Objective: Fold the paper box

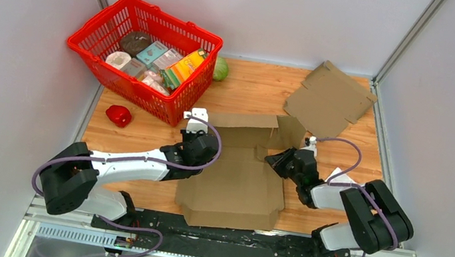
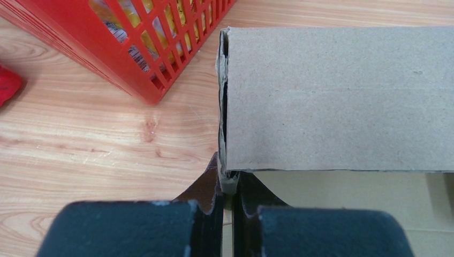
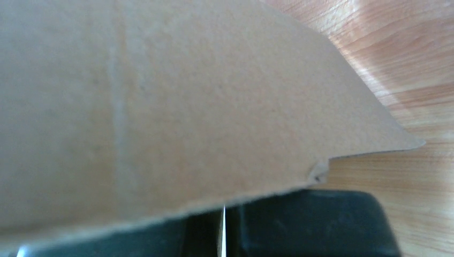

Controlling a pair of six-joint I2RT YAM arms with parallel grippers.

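The paper box point(image 1: 237, 184) lies partly unfolded at the table's middle, its back wall point(image 1: 239, 122) raised. My left gripper point(image 1: 199, 141) is at the box's left back corner. In the left wrist view it point(image 2: 228, 184) is shut on the folded edge of the box's upright wall point(image 2: 337, 96). On the box's right side, my right gripper point(image 1: 277, 160) is shut with nothing between its fingers. In the right wrist view a cardboard flap point(image 3: 160, 107) lies across that gripper point(image 3: 222, 211) and hides its fingertips.
A red basket point(image 1: 144, 56) with several groceries stands at the back left, close to the left gripper. A green round item point(image 1: 221, 69) sits beside it. A red pepper point(image 1: 118, 115) lies at the left. A second flat cardboard sheet point(image 1: 329, 99) lies back right.
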